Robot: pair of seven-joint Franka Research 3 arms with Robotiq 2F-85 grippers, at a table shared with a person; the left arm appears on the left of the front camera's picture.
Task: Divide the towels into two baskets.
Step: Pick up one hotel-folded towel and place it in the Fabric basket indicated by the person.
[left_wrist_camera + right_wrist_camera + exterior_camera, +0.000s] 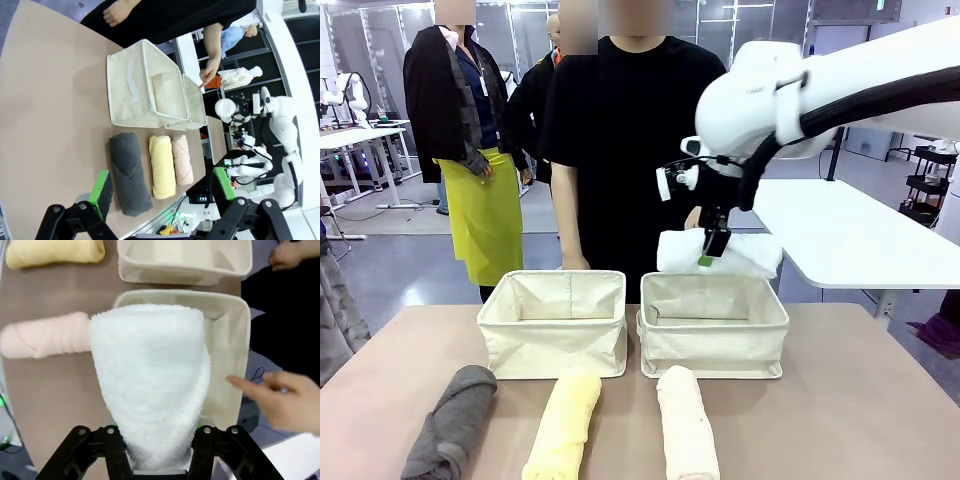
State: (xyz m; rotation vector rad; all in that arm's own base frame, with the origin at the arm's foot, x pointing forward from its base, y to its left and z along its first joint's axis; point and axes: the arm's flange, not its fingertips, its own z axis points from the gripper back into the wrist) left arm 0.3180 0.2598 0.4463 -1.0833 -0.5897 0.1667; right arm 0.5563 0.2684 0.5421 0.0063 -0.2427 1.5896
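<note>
My right tool (712, 250) pinches the white towel (750, 255), holding it above the right basket (715, 350) so it clears the soft wall (a person's hand (285, 402) points toward it). My left tool (162, 190) hovers spread, facing the grey towel (129, 175), yellow towel (162, 167) and peach towel (182, 160) on the tabletop (55, 125).

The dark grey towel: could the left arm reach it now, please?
Probably yes: the left gripper is open and the dark grey towel lies uncovered on the table ahead of it.
</note>
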